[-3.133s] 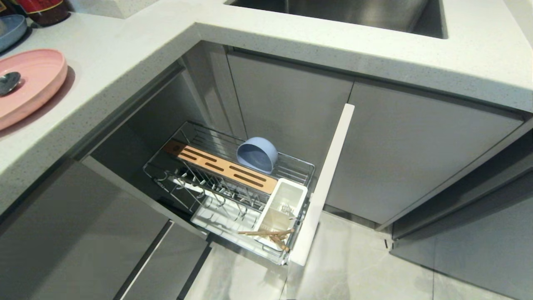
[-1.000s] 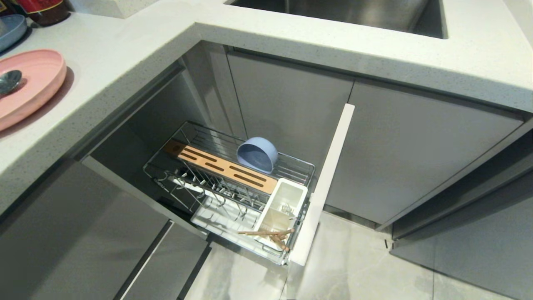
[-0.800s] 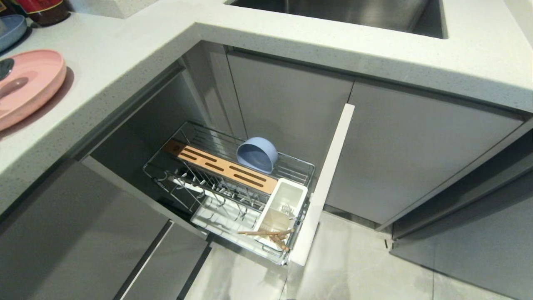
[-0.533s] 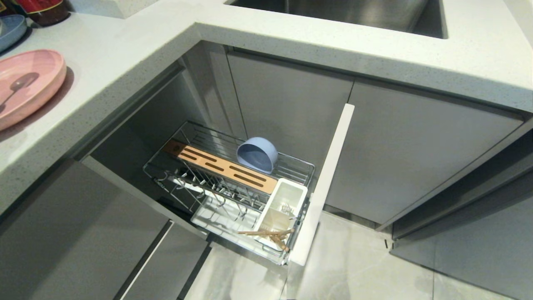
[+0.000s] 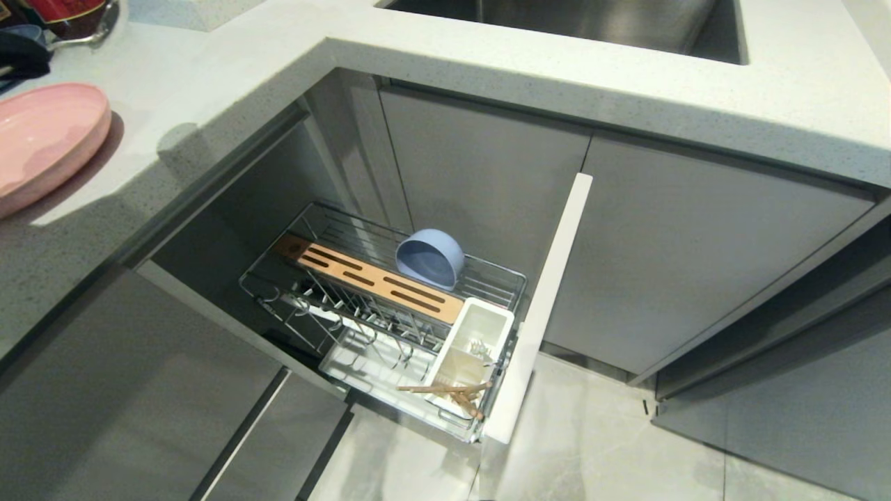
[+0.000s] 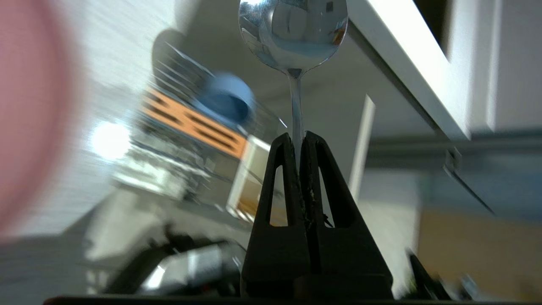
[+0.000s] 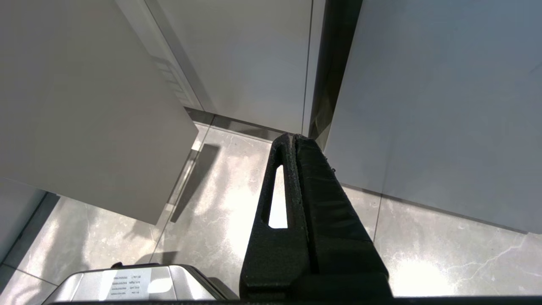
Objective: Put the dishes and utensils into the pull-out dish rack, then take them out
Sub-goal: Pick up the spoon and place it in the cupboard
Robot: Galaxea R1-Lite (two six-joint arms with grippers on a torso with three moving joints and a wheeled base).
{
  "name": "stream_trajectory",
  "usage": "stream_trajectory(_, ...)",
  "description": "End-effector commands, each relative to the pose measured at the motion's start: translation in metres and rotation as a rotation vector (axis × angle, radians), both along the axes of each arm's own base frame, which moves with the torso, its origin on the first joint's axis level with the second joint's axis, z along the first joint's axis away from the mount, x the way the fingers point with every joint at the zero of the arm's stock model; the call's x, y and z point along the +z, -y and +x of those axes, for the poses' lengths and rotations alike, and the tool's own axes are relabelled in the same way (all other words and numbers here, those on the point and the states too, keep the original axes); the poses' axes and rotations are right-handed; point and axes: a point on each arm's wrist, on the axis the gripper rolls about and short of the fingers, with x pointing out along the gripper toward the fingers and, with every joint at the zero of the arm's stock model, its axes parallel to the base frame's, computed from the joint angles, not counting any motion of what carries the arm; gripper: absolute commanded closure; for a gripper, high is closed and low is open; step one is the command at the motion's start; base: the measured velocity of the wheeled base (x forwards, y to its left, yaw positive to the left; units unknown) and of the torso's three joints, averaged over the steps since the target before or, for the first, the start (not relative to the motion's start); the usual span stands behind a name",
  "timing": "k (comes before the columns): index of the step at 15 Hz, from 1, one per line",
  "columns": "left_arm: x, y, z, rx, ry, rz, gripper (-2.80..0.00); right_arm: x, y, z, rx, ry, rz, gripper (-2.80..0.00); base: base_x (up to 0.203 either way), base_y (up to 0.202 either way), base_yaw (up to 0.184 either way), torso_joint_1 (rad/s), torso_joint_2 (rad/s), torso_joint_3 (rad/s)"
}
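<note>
Fingers [image 6: 283, 178] of the left gripper [image 6: 297, 140] are pressed together on the thin handle of the spoon [image 6: 293, 31], which stands straight out beyond the tips with its shiny bowl at the far end, mirror-bright and reflecting the room. In the head view only a dark edge of that arm shows at the far left, above the counter [image 5: 209, 76]. The right gripper [image 7: 293, 137] hangs low with its fingers closed together on nothing, pointing at the pale floor tiles [image 7: 220, 199] beside the grey cabinet doors [image 7: 423, 106].

Nearest in the head view, the rack [image 5: 278, 278] is pulled out from under the counter, its pale front panel [image 5: 543, 306] standing on edge. The chopsticks [image 5: 445, 390] lie crossed over the near end of the white utensil box [image 5: 487, 320]. Behind the slotted wooden strip [image 5: 376, 282], the blue bowl [image 5: 430, 259] leans on its side in the wire basket. Farther left, up on the counter, the pink plate [image 5: 42, 139] lies flat near the edge.
</note>
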Motion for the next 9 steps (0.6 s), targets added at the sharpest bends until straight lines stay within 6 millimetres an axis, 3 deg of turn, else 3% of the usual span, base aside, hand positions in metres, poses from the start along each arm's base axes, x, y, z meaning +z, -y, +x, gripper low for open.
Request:
stream_trajectory(1, -0.007, 0.024, 0.001, -0.148, -0.054, -0.005, 0.0, 0.0, 0.0, 0.0, 0.0, 0.005, 0.0, 0.0, 0.0, 0.0, 0.0, 0.0, 0.0, 0.0)
stream_trajectory(6, -0.039, 0.083, 0.014, -0.271, -0.218, 0.133, 0.0, 0.0, 0.0, 0.0, 0.0, 0.005, 0.0, 0.0, 0.0, 0.0, 0.0, 0.0, 0.0, 0.0)
stream_trajectory(9, -0.067, 0.117, 0.035, -0.285, -0.354, 0.213, 0.0, 0.0, 0.0, 0.0, 0.0, 0.005, 0.0, 0.0, 0.0, 0.0, 0.0, 0.0, 0.0, 0.0)
